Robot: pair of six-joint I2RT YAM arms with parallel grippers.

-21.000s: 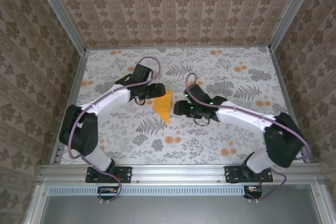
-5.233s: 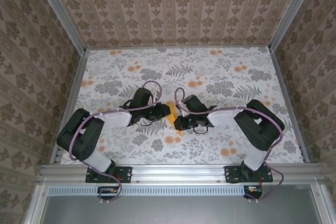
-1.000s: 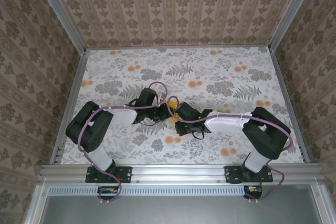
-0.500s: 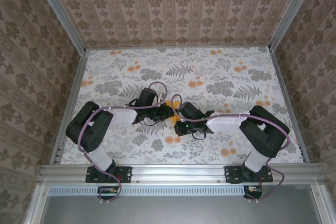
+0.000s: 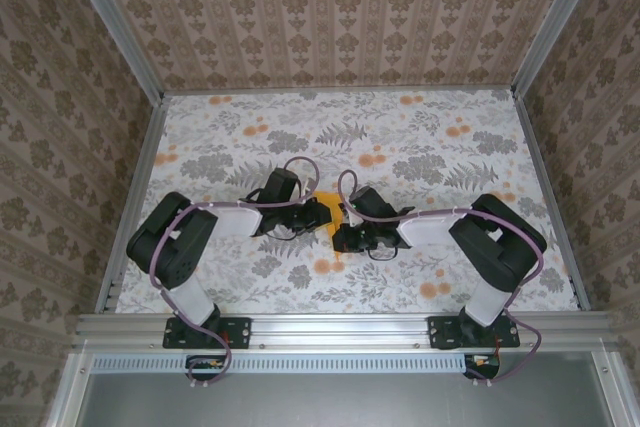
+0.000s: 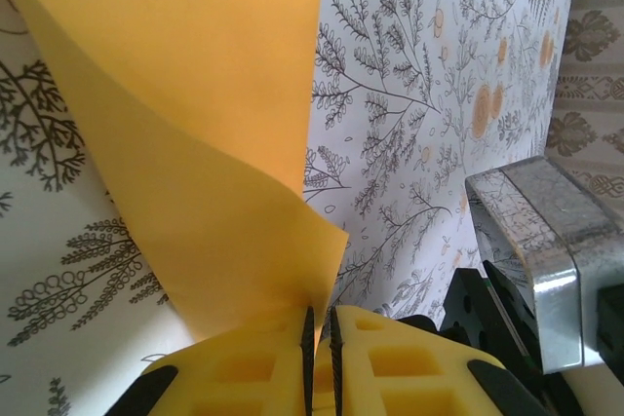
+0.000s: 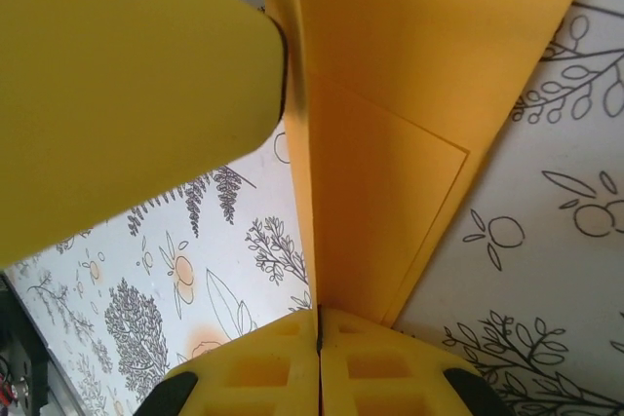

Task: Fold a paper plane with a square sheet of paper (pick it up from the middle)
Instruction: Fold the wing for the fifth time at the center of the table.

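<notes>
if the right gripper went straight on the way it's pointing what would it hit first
The right gripper is shut on the paper, which would move with it. Next, a yellow finger of the left gripper sits just ahead in the wrist view: probably that, though depth is unclear.

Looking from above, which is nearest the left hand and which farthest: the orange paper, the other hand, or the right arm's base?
1. The orange paper, pinched in the left hand.
2. The right hand, right beside it.
3. The right arm's base, at the table's near-right edge.
</notes>
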